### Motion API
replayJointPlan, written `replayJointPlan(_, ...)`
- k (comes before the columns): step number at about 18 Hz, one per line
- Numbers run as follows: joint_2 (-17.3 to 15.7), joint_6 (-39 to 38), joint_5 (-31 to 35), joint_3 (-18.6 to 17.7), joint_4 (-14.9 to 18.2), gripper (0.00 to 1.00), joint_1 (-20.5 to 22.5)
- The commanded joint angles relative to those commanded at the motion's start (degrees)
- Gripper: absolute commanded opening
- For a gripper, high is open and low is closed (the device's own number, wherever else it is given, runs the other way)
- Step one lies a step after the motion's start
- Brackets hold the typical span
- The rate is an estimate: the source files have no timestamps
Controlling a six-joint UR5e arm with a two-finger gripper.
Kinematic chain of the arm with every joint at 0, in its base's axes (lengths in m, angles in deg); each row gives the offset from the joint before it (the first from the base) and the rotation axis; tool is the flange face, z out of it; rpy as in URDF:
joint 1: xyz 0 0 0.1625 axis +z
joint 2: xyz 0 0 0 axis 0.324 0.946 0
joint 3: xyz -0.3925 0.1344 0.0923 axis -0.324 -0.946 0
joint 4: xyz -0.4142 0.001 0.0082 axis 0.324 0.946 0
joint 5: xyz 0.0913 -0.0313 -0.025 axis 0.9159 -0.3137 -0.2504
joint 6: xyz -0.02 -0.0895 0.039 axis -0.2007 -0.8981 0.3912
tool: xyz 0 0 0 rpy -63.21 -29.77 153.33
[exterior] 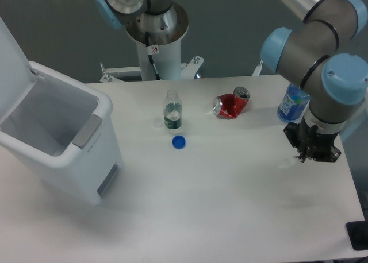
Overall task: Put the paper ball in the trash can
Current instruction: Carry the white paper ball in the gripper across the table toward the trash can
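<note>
The arm reaches in from the upper right, and its gripper (306,155) hangs well above the right side of the table (230,205), pointing straight down. From this angle the fingers are a dark cluster under the wrist, closed. Right by the fingertips is a faint pale smudge: that looks like the paper ball (286,163), white on white and hard to make out, but whether the gripper is touching it I cannot say.

Over on the far left stands the trash can (63,142), lid flipped up and back, mouth wide open, grey handle on the front rim and a grey patch lower down. It is well apart from the ball, the whole table lying between them.

In the middle, a small clear bottle (172,115) stands upright, uncapped, with a blue cap (179,142) lying just in front of it. To the right of that, a crushed red can (231,104) lies on its side. A blue-labelled bottle (292,103) sits at the far right edge, partly hidden behind the arm's elbow.
</note>
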Motion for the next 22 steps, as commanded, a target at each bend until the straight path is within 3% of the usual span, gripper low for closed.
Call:
replayJointPlan(7, -0.4, -2.2, -0.4, -0.1, 0.1, 0.00, -1.4)
replayJointPlan(9, -1.8, -3.0, -1.4, -0.9, -0.2, 0.00, -2.9)
replayJointPlan(13, -8.0, -7.5, -10.2, -3.9, -0.3, 0.00, -4.6)
replayJointPlan(22, -20.1, -20.9, -22.3, -9.2, -0.4, 0.00, -13.1)
